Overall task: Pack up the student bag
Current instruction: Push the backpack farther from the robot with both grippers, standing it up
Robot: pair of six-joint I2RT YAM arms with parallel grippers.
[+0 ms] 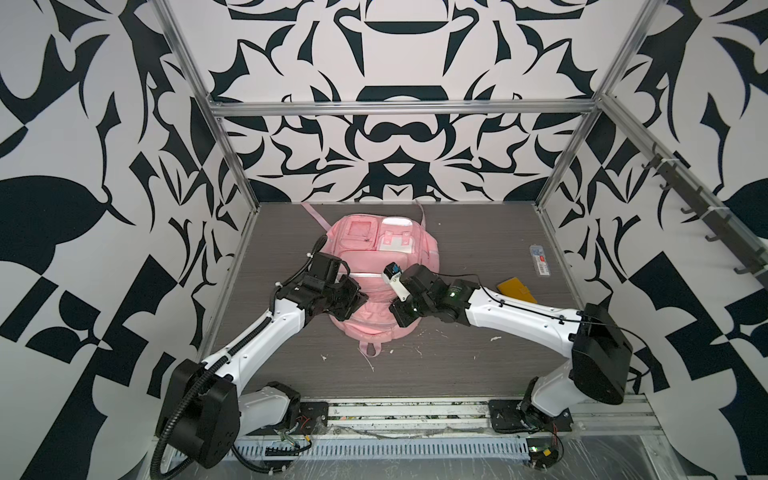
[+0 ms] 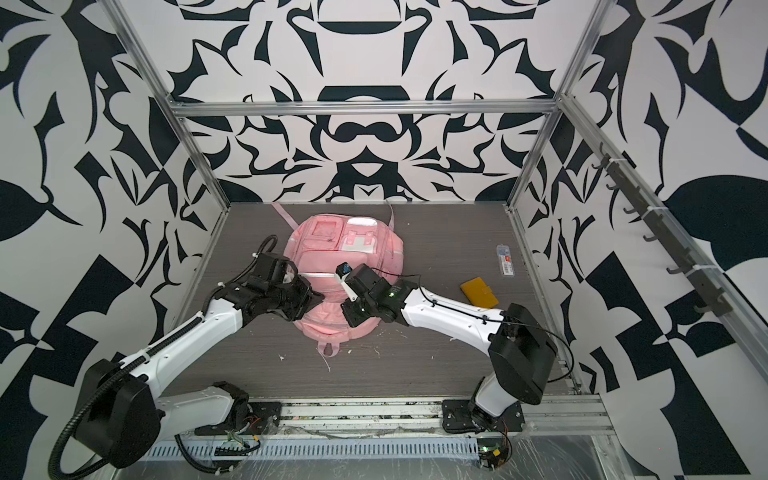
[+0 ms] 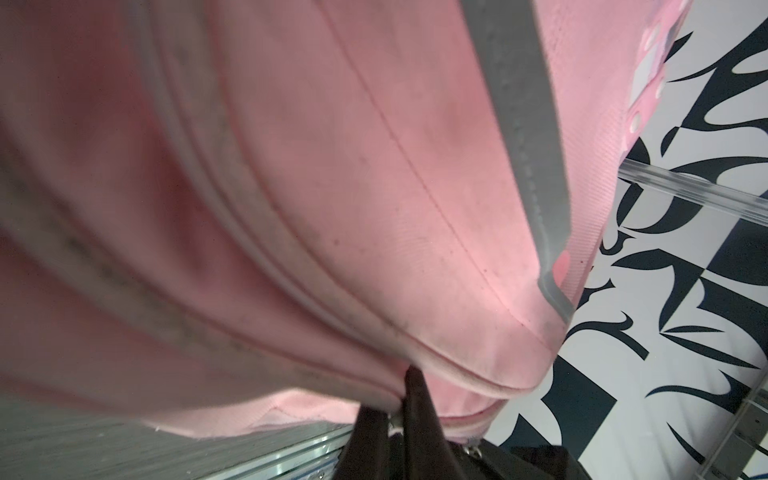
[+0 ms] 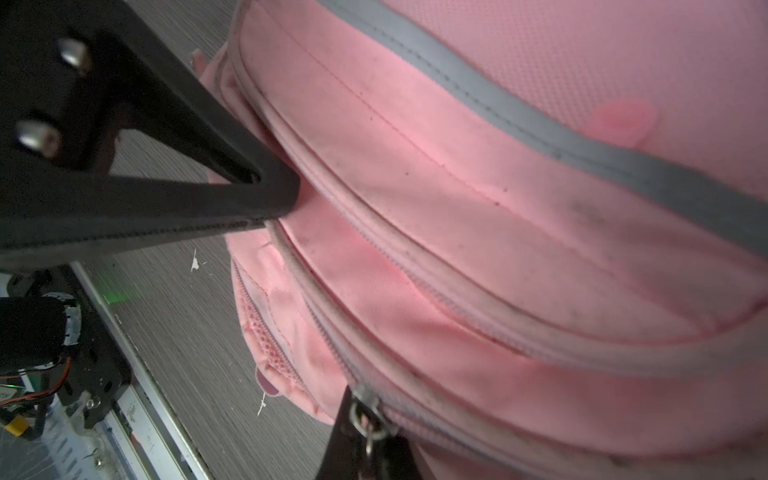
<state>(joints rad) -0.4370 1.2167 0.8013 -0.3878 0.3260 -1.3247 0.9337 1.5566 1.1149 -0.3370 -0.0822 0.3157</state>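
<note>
Between patterned walls point(image 1: 399, 137), bag point(image 1: 361, 259) on table point(image 1: 457, 361)

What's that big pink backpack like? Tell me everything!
The student bag is a pink fabric backpack lying flat, front up, on the grey table. It has zipped pockets, pale reflective strips, white patches, loose straps and a carry loop. It looks a bit grubby. Fingers of the left gripper pinch its side; the right gripper clamps a metal zip pull.

Robot lab test cell, aluminium frame point(image 1: 399, 109), black-and-white patterned walls point(image 1: 399, 50), grey tabletop point(image 1: 457, 249)
</note>
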